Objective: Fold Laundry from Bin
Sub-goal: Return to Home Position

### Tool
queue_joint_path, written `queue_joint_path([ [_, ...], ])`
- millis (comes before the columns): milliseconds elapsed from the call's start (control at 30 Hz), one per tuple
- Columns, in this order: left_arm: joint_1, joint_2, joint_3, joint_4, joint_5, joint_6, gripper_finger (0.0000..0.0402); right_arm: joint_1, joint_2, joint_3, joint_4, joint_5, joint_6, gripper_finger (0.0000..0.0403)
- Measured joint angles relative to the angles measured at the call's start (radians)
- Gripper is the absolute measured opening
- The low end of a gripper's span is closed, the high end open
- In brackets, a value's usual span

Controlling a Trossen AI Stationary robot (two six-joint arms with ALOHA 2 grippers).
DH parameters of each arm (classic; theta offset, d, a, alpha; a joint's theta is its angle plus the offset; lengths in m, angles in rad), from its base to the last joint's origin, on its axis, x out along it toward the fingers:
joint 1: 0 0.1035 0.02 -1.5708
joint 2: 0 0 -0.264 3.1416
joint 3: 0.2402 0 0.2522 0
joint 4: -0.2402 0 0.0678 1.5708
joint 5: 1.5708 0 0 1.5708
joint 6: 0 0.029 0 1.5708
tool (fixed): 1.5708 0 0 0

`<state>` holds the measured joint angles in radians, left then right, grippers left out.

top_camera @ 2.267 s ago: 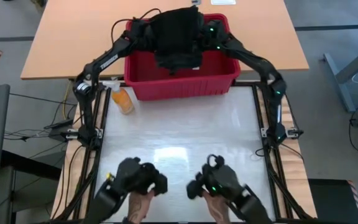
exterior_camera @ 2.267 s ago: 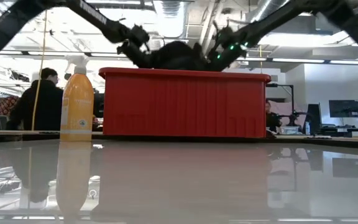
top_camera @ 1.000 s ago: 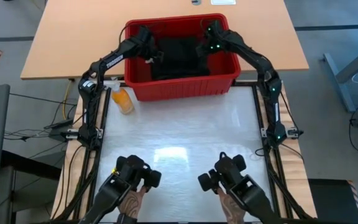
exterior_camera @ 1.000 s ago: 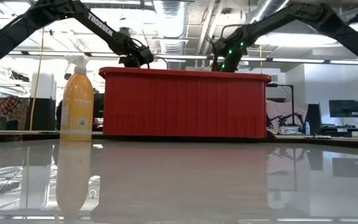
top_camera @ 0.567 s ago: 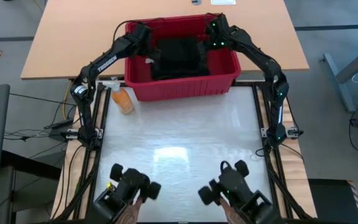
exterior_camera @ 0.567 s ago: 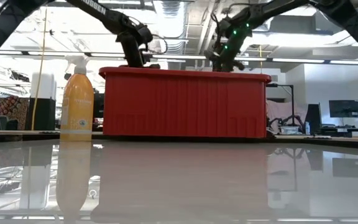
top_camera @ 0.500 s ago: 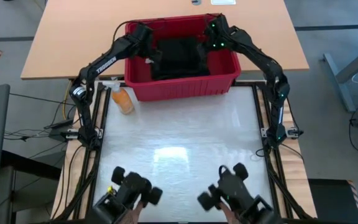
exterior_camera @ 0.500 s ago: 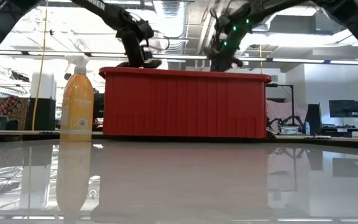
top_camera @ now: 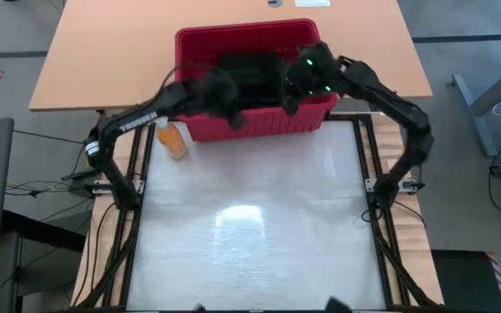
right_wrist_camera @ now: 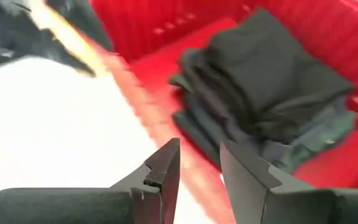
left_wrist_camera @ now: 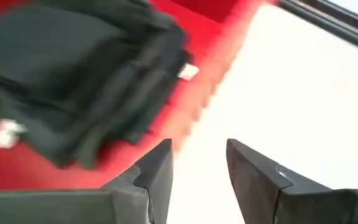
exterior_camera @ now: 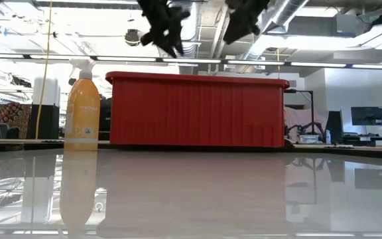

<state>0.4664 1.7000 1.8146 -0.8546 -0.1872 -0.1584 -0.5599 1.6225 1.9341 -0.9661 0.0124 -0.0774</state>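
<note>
The red bin (top_camera: 190, 39) stands at the table's far edge, centre, with dark laundry (top_camera: 255, 69) lying piled inside it. The pile also shows in the left wrist view (left_wrist_camera: 86, 81) and the right wrist view (right_wrist_camera: 272, 93). My left gripper (top_camera: 229, 109) hangs raised above the bin's near wall, left of centre. My right gripper (top_camera: 296, 94) hangs raised above the same wall, right of centre. In the low view both, left (exterior_camera: 164, 23) and right (exterior_camera: 244, 16), are well above the bin's rim (exterior_camera: 197, 78). Each wrist view, left (left_wrist_camera: 197, 149) and right (right_wrist_camera: 199, 149), shows a gap with nothing between the fingers.
An orange spray bottle (top_camera: 172, 141) stands upright on the table just left of the bin's near left corner. The glossy white tabletop (top_camera: 250, 217) stretches from the bin toward the near edge. A wooden table (top_camera: 103, 52) lies behind the bin.
Both grippers have risen out of the bin and drawn back toward the table's near edge, ending above the bin's near wall. The laundry has stayed lying in the bin.
</note>
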Motion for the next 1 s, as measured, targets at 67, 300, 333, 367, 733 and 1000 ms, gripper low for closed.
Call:
queue_joint_path([
  [67,-0.065,-0.034,-0.059,0.029,-0.002,-0.041,0.0134,0.033,-0.082,-0.107,0.058,-0.031,0.016,0.014],
  [300,-0.267,-0.201,-0.372,0.393,0.053,-0.088,0.0094,0.163,-0.408,-0.636,0.409,-0.113,0.165,0.014],
  [333,-0.292,-0.227,-0.423,0.462,0.072,-0.091,0.0087,0.183,-0.449,-0.709,0.463,-0.134,0.186,0.014],
  [367,-0.315,-0.252,-0.474,0.526,0.084,-0.09,0.008,0.207,-0.491,-0.779,0.522,-0.159,0.2,0.014],
  [733,-0.394,-0.458,-0.952,1.009,0.13,-0.144,0.0011,0.443,-0.746,-1.128,0.73,-0.096,0.387,0.014],
  [1000,-0.394,-0.622,-1.13,1.046,0.174,-0.177,0.0002,0.525,-0.729,-1.227,0.933,-0.013,0.336,0.0135],
])
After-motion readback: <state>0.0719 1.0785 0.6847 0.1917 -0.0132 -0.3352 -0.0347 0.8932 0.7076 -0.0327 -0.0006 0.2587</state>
